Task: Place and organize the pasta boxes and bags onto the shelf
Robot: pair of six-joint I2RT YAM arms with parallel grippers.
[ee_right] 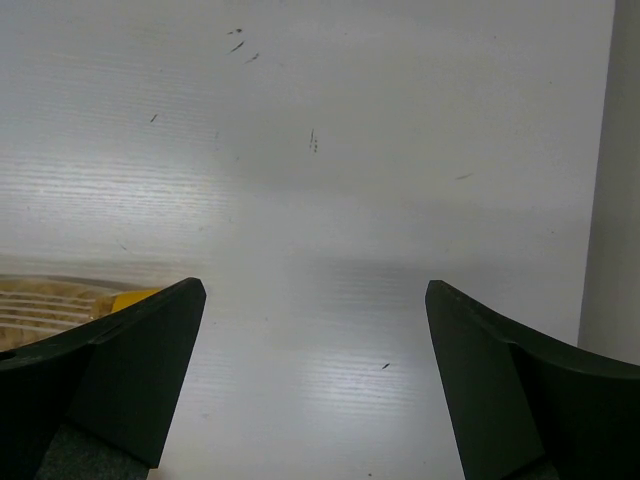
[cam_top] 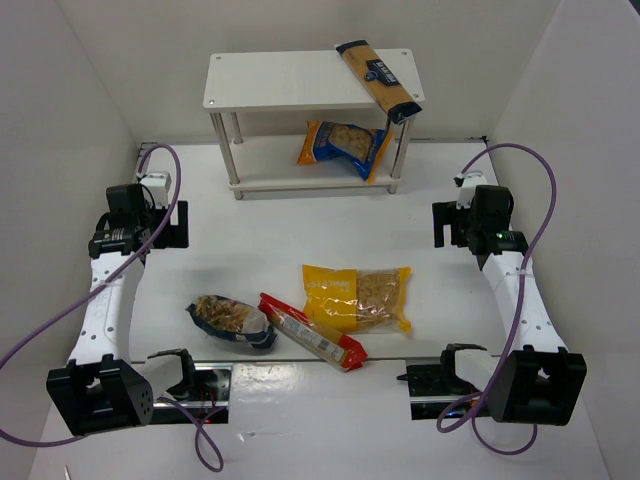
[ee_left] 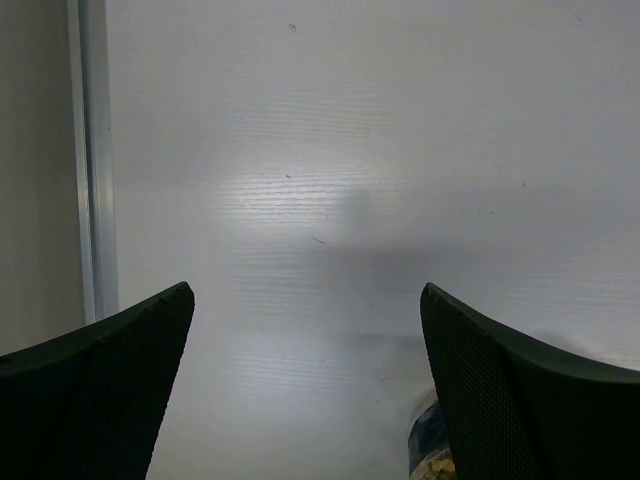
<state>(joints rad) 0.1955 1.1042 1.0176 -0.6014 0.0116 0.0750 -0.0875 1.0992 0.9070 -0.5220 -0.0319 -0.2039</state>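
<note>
Three packs lay on the table [cam_top: 250, 230] near the arm bases, not yet shelved: the dark-blue clear bag [cam_top: 232, 322] on the left, the long red pack [cam_top: 312, 331] slanting just beside it, and the big yellow windowed bag [cam_top: 357, 298] resting against the red pack's far side. The bags looked light, soft and crinkly to me, their loose pasta likely to shift and sag. I judged a pinch across the filled middle safer than one on a slick flat face. The red pack looked stiffer and narrow, best taken across its width near mid-length so it would not tip. The other two sat on the shelf [cam_top: 270, 80]: the blue-orange bag [cam_top: 345, 147] on the lower board toward the right, and the tan-and-navy spaghetti pack [cam_top: 378, 80] askew on the top board, one end hanging past the front right corner and, I thought, easily knocked off. The left gripper [ee_left: 307, 300] was raised with its fingers spread wide over bare table, a sliver of the blue bag by its right finger. The right gripper [ee_right: 315, 290] was likewise spread and grasped nothing, with the yellow bag's edge beside its left finger. Purple cables [cam_top: 60, 320] looped outside each arm, well apart from the packs. The overhanging spaghetti pack seemed the main thing to steer around.
</note>
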